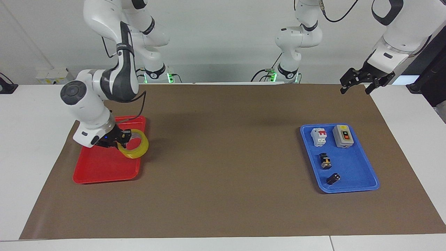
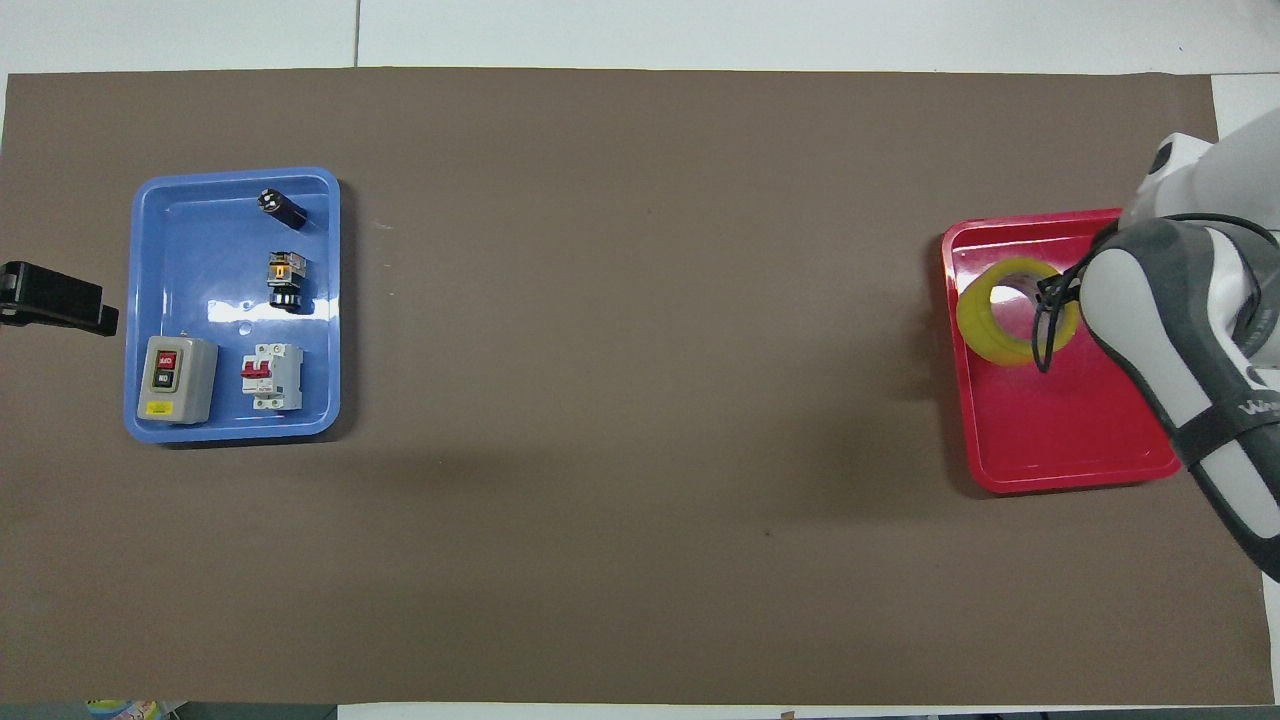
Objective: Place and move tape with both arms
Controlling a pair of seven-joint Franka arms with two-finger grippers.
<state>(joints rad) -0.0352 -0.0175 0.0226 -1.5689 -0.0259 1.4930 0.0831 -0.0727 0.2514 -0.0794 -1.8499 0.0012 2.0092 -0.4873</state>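
The right claw [image 1: 122, 139] is hanging over the red tray [image 1: 94, 167] at the left of the facing frame, and it is gripping the roll of yellow tape [image 1: 134, 148], its fingers clamped on the roll's wall. The tape is tilting, its open ring facing partly sideways, and it is sitting over the upper right corner of the tray as that frame shows it; whether its lower edge is touching the tray floor I cannot tell. In the overhead frame the same tape [image 2: 1012, 312] is showing in the upper left part of the red tray [image 2: 1060, 440], at the right of that frame, with the white and grey right arm covering the claw itself. The left claw [image 1: 360, 83] is waiting in the air at the upper right of the facing frame, over the corner of the brown mat [image 1: 223, 195] that is covering the white worktop [image 1: 31, 139]; its fingers are standing apart and holding nothing, and in the overhead frame only its black tip [image 2: 55, 298] is showing at the left edge. Below it in the facing frame, a blue tray [image 1: 362, 183] is lying on the mat, well apart from the red one. In it a white circuit breaker with a red lever [image 1: 319, 136] and a grey switch box [image 1: 343, 136] are standing side by side along the top, and a small black push-button part [image 1: 325, 162] and a small black cylinder [image 1: 333, 179] are lying lower in the frame.
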